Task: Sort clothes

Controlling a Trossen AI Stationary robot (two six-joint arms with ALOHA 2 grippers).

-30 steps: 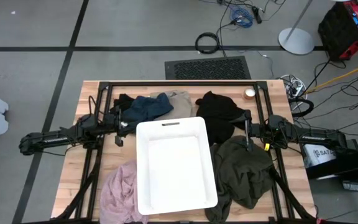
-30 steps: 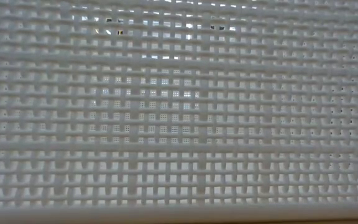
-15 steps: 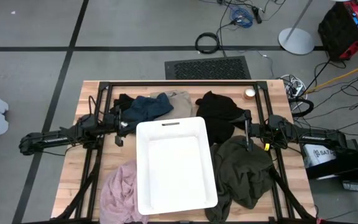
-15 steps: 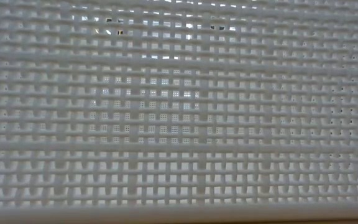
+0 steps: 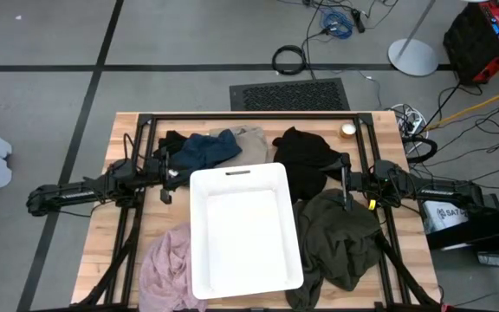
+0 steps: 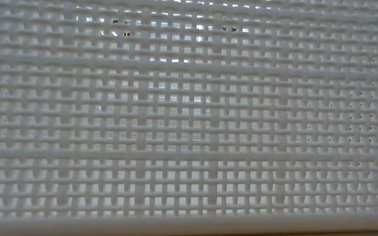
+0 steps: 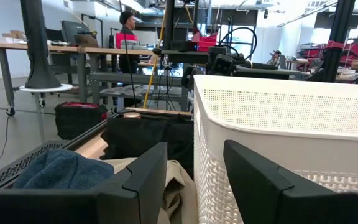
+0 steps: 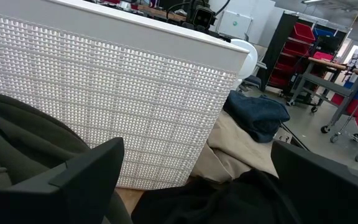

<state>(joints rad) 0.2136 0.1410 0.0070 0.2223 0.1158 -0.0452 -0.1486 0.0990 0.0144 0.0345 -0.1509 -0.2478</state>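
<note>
We are looking down on a white bin (image 5: pixel 244 230) sitting mid-table, empty, with the clothes lying around it. The navy piece (image 5: pixel 203 150) and tan piece (image 5: pixel 251 139) are lying along the far edge, the black piece (image 5: pixel 307 160) just right of them, the olive piece (image 5: pixel 340 243) bunching at the bin's right side, the pink piece (image 5: pixel 167 264) at its near left corner. Nothing is sorted yet, we are judging.

The left gripper (image 5: pixel 166 180) is waiting beside the bin's left wall, fingers spread, holding nothing; in its wrist view the fingers (image 7: pixel 143 180) are framing the bin wall (image 7: pixel 278 124) and the tan piece. The right gripper (image 5: pixel 346 186) is sitting over the seam between black and olive, fingers parted wide and empty.

For the first pick, we are thinking each arm should be taking its nearest garment: pinching a raised fold at the heap's middle, lifting high enough that trailing cloth clears the rim, then releasing over the bin's centre.

The olive heap's long axis is running near-to-far along the bin's right wall; the navy-tan row is running left-to-right. The crumpled pieces are showing no clear pointing direction
</note>
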